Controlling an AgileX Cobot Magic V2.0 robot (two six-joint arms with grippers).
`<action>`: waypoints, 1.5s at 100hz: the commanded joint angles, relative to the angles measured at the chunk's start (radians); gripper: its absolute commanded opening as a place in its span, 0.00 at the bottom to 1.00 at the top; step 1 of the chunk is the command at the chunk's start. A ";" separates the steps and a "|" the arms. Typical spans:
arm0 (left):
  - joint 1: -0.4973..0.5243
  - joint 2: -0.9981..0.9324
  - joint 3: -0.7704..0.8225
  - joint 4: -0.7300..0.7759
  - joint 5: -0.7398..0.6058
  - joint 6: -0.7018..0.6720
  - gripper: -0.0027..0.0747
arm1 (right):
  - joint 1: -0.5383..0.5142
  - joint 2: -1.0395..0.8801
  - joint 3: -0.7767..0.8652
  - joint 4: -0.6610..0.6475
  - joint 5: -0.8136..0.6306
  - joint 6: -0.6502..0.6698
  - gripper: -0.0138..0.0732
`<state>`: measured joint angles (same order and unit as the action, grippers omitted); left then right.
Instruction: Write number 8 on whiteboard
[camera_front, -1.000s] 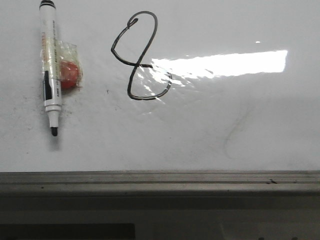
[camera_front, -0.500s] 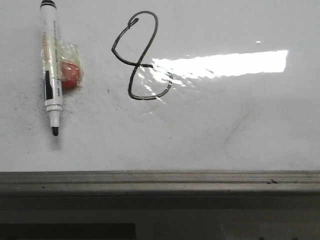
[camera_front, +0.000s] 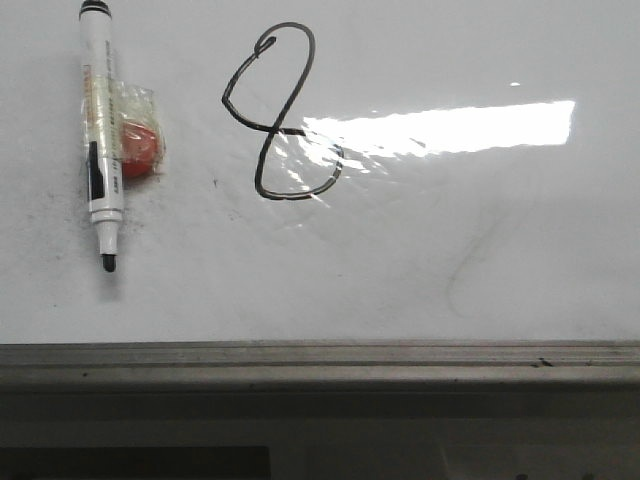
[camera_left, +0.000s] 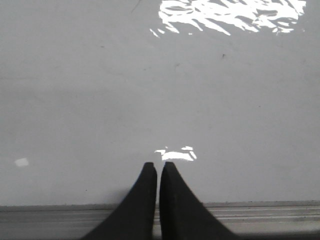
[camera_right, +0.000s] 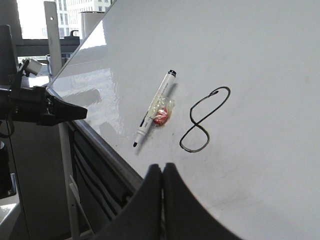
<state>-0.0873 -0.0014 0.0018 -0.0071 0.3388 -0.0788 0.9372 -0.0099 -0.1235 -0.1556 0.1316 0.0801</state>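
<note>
The number 8 (camera_front: 272, 127) is a thin black lopsided line on the whiteboard (camera_front: 450, 260). It also shows in the right wrist view (camera_right: 196, 125). A white marker (camera_front: 101, 130) with a black tip lies on the board left of the 8, uncapped, and no gripper holds it. My left gripper (camera_left: 157, 165) is shut and empty, over bare board (camera_left: 150, 90) just past the rail. My right gripper (camera_right: 162, 166) is shut and empty, near the board's edge and apart from the 8 and the marker (camera_right: 155, 107). Neither gripper shows in the front view.
A red round piece under clear tape (camera_front: 138, 148) sits against the marker. A grey metal rail (camera_front: 320, 360) edges the board at the front. Bright glare (camera_front: 440, 128) lies right of the 8. My left arm's black fingers (camera_right: 70, 110) show beyond the board's edge.
</note>
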 joint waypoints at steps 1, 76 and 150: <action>0.002 -0.031 0.031 -0.013 -0.045 -0.008 0.01 | -0.024 -0.011 -0.003 -0.013 -0.096 -0.003 0.09; 0.002 -0.031 0.031 -0.013 -0.045 -0.008 0.01 | -1.038 -0.013 0.147 0.080 0.007 -0.006 0.09; 0.002 -0.031 0.031 -0.013 -0.045 -0.008 0.01 | -1.110 -0.022 0.147 0.091 0.166 -0.071 0.09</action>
<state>-0.0866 -0.0014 0.0018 -0.0088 0.3388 -0.0788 -0.1658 -0.0099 0.0097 -0.0657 0.3228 0.0208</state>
